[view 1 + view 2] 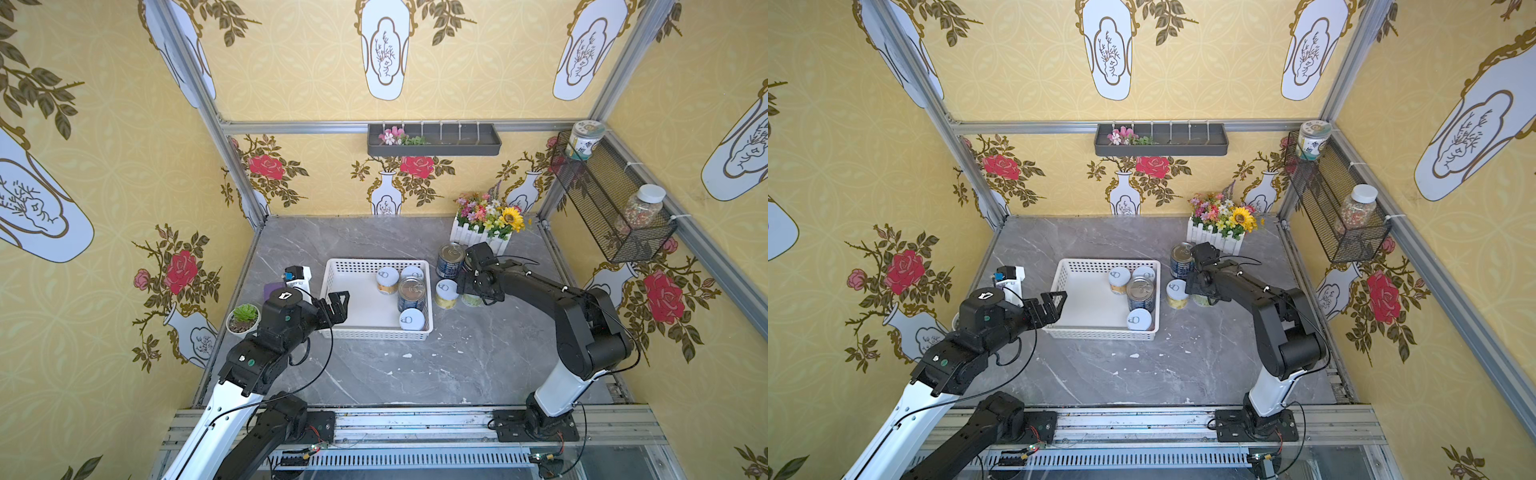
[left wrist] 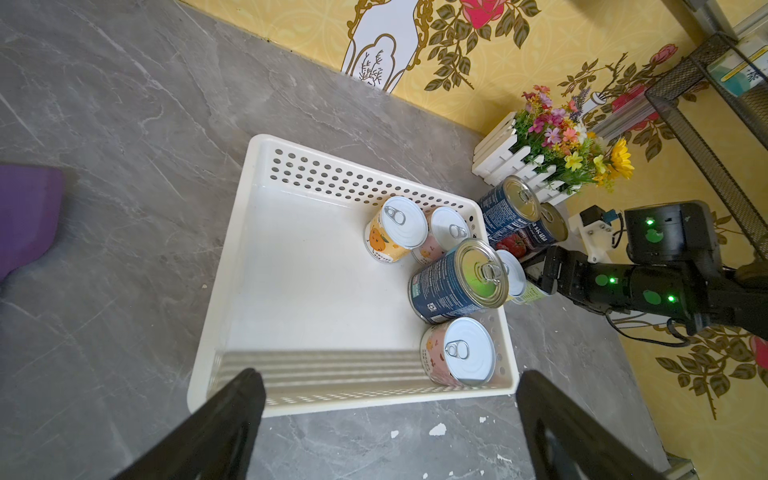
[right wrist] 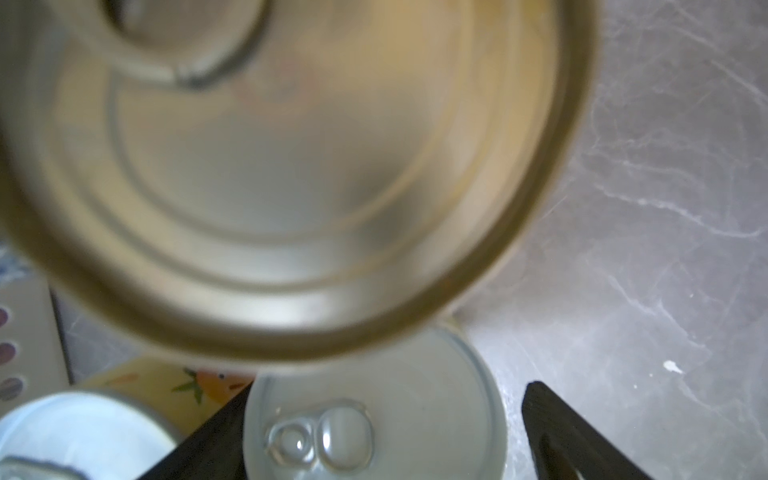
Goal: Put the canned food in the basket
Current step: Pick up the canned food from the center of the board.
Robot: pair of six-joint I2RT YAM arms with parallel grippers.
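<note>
The white basket (image 1: 357, 301) at mid-bench holds a blue-label can (image 1: 411, 293) and three white-lidded cans (image 1: 411, 320) along its right wall, the left gripper (image 2: 390, 376) hanging open above its near-left corner, while the right gripper (image 3: 390, 390) stands open around a green-sided can (image 1: 471, 300) on the bench beyond that wall.

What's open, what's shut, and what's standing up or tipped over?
left tool: open, empty, over the basket wall.
right tool: open, straddling the green can.
basket: upright, partly filled.
blue can inside: upright, sealed.
white-lidded cans inside: upright, sealed.
yellow can outside: upright, sealed.
blue cans outside: upright, sealed.
green can: upright, sealed, on the table.
</note>
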